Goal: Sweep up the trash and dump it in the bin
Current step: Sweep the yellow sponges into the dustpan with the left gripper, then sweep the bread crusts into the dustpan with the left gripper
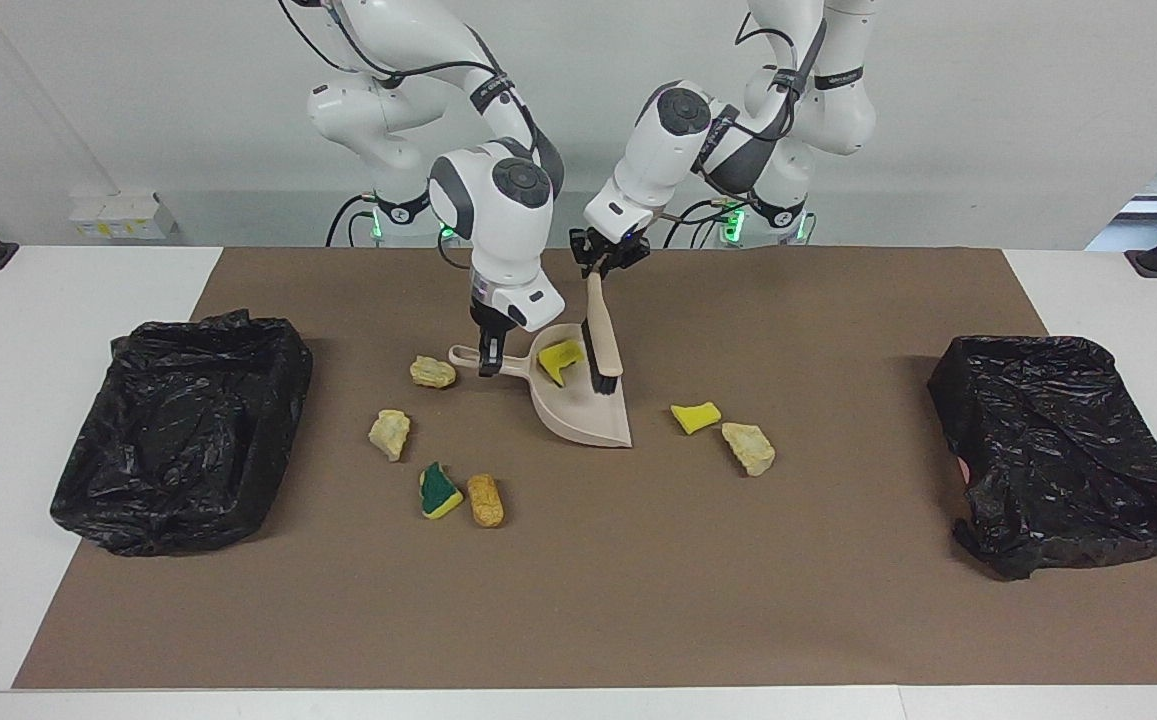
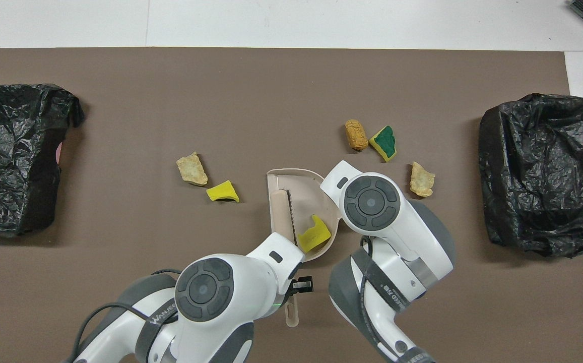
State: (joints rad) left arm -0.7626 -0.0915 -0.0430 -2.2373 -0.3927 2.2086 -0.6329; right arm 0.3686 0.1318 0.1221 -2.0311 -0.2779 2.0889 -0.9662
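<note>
Worktop (image 1: 88, 290) with brown mat (image 1: 578, 600), carrying two bins lined with black bags, one at the right arm's end (image 1: 183, 430) and one at the left arm's end (image 1: 1063, 450). At the middle of the mat lies the beige dustpan (image 1: 583, 405), its handle clamped in the closed right hand (image 1: 487, 362). The left hand (image 1: 598, 268), closed on the handle of the beige hand brush (image 1: 602, 340), holds the bristles inside the pan. Trash: one yellow sponge bit (image 1: 560, 361) sits in the pan beside the brush; six scraps remain on the mat: a yellow bit (image 1: 695, 416) and cream lump (image 1: 748, 447) toward the left arm's end, two cream lumps (image 1: 433, 372) (image 1: 390, 433), the green-and-yellow wedge (image 1: 438, 491) and a tan lump (image 1: 485, 499) toward the right arm's end. Step in hand, by judgement: sweeping, first scrap just gathered. The next move likely calls for lifting the brush out and setting it past the nearby yellow bit.
</note>
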